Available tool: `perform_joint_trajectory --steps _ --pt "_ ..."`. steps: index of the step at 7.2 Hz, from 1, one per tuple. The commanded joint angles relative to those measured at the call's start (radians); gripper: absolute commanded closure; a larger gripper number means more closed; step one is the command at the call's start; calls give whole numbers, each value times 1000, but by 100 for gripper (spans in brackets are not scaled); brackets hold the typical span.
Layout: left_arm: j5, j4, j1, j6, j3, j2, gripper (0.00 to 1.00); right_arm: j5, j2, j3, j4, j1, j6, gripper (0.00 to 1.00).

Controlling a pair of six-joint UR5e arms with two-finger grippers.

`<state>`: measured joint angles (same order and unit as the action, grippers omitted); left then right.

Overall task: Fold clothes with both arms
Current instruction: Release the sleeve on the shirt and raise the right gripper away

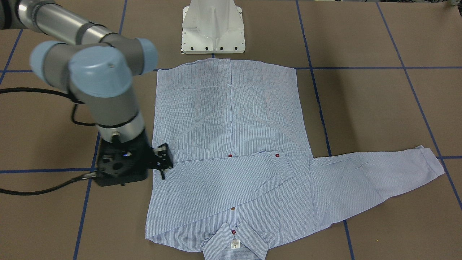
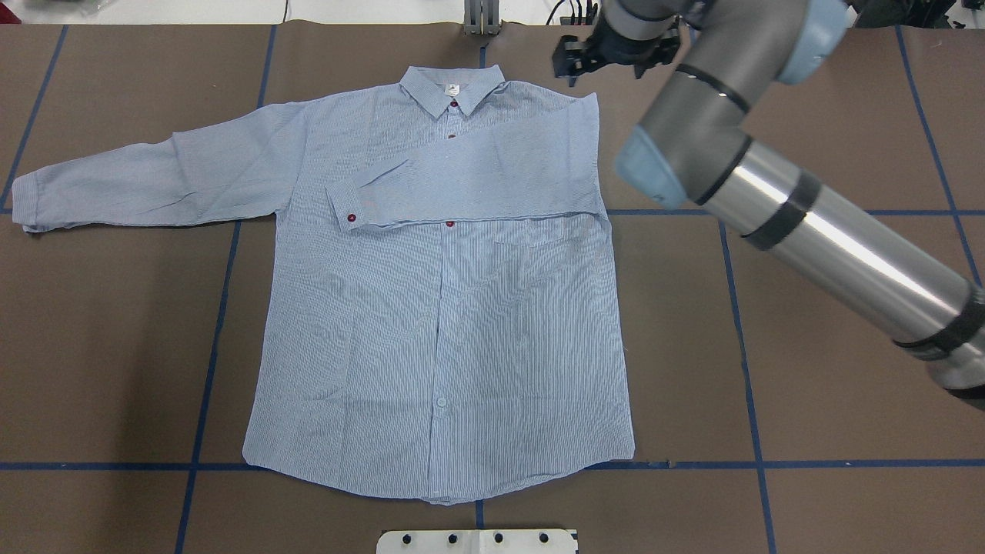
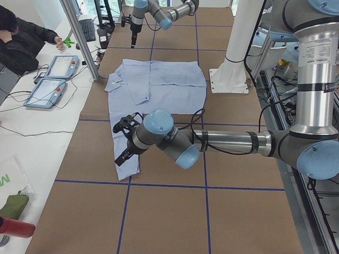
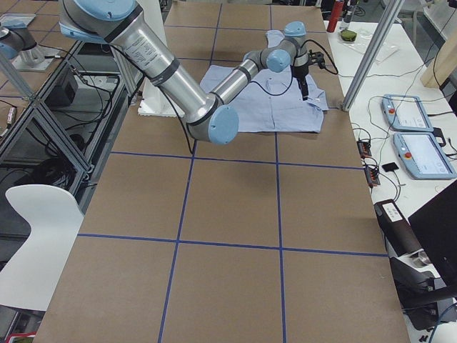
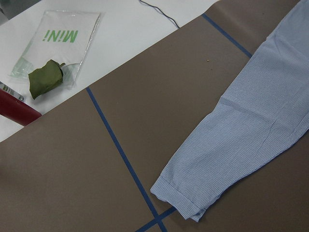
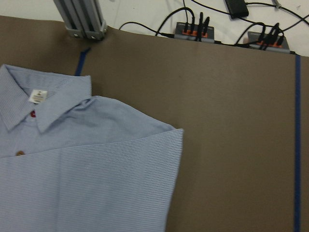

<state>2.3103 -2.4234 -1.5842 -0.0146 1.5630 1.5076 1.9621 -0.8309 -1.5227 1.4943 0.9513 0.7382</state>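
The light blue striped shirt (image 2: pixel 439 308) lies flat and front up, with its collar (image 2: pixel 454 86) at the far edge. One sleeve (image 2: pixel 477 177) is folded across the chest. The other sleeve (image 2: pixel 146 181) stretches out straight on my left side, and its cuff (image 5: pixel 181 200) shows in the left wrist view. My right gripper (image 2: pixel 604 65) hangs open and holds nothing, just outside the shirt's folded shoulder (image 6: pixel 159 140). My left gripper (image 3: pixel 123 142) hovers above the outstretched sleeve's cuff end. I cannot tell whether it is open or shut.
The white pedestal base (image 1: pixel 213 29) stands at the shirt's hem side. Beyond the far edge are an aluminium post (image 6: pixel 79 19) and cable plugs (image 6: pixel 193 31). A side table holds two teach pendants (image 3: pixel 53 79), a red bottle (image 5: pixel 14 108) and a bagged green item (image 5: pixel 46 79). A person (image 3: pixel 21 37) sits there.
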Motion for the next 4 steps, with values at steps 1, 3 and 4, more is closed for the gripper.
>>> perform_joint_trajectory --steps 1,3,4 --pt "-40 -179 83 317 -84 3 0 194 -272 -195 -3 194 -280 0" --pt "-141 -302 169 576 -158 13 0 346 -416 -227 -12 341 -433 0" --pt "-260 -413 261 688 -226 16 0 351 -507 -273 -17 375 -431 0"
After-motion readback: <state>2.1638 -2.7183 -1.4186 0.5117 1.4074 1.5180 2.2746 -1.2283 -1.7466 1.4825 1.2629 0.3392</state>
